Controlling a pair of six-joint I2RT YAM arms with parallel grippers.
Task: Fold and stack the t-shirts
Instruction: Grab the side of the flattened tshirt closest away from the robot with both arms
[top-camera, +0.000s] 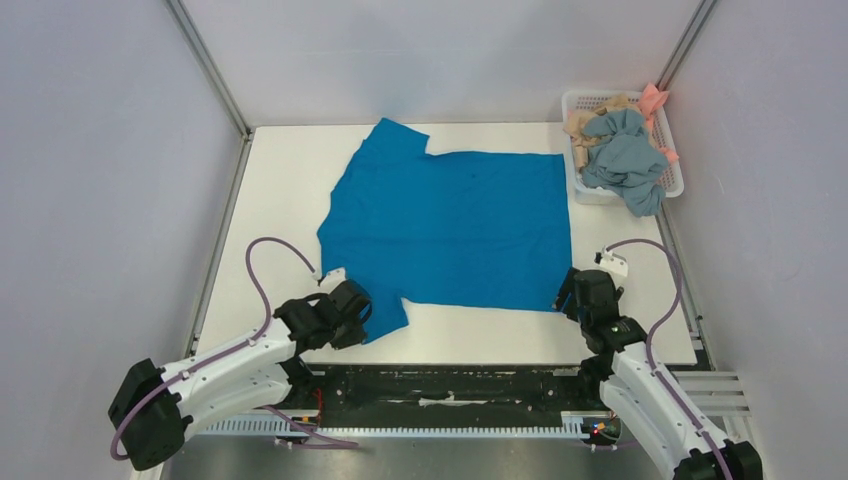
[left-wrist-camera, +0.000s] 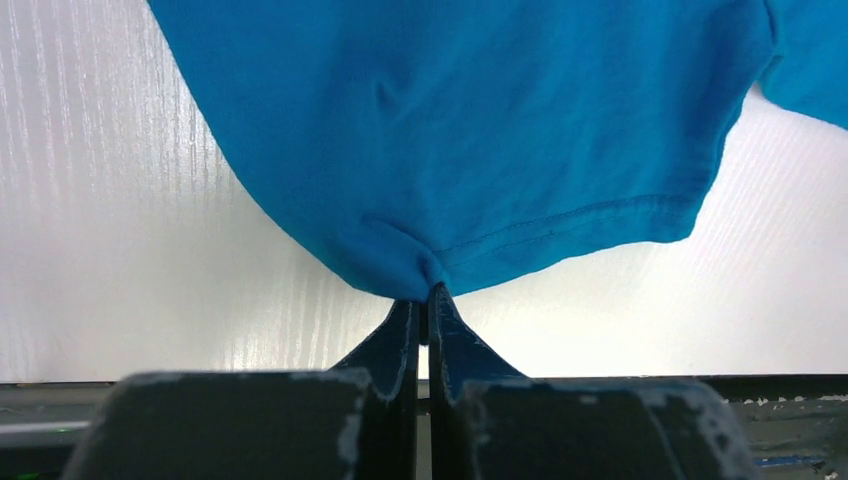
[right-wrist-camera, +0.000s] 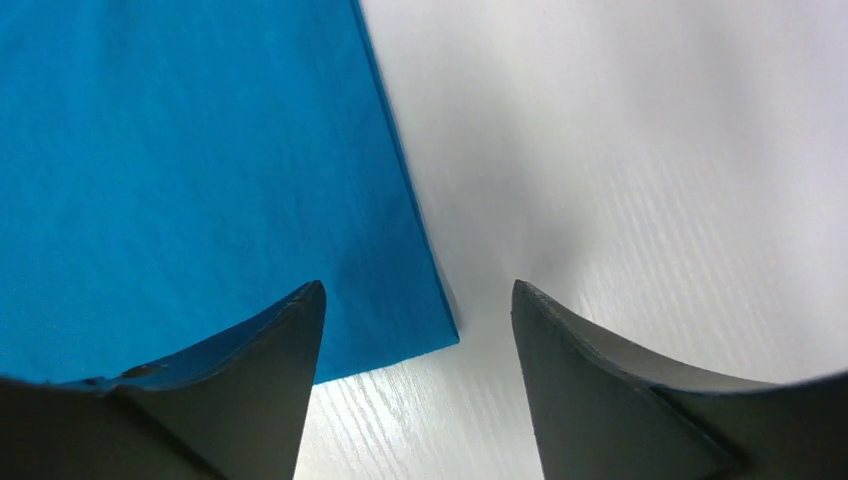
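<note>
A blue t-shirt (top-camera: 450, 225) lies spread flat on the white table, collar side to the left. My left gripper (top-camera: 362, 318) is shut on the shirt's near-left sleeve; in the left wrist view the gripper (left-wrist-camera: 427, 292) pinches a bunched bit of the sleeve hem (left-wrist-camera: 400, 262). My right gripper (top-camera: 566, 297) is open and empty just above the shirt's near-right bottom corner (right-wrist-camera: 440, 335), which lies between its fingers (right-wrist-camera: 290, 330) in the right wrist view.
A white basket (top-camera: 672, 186) at the back right holds several crumpled shirts, grey-blue (top-camera: 625, 160), tan and pink. Metal frame posts and grey walls enclose the table. The table's black front edge (top-camera: 450, 385) runs between the arm bases.
</note>
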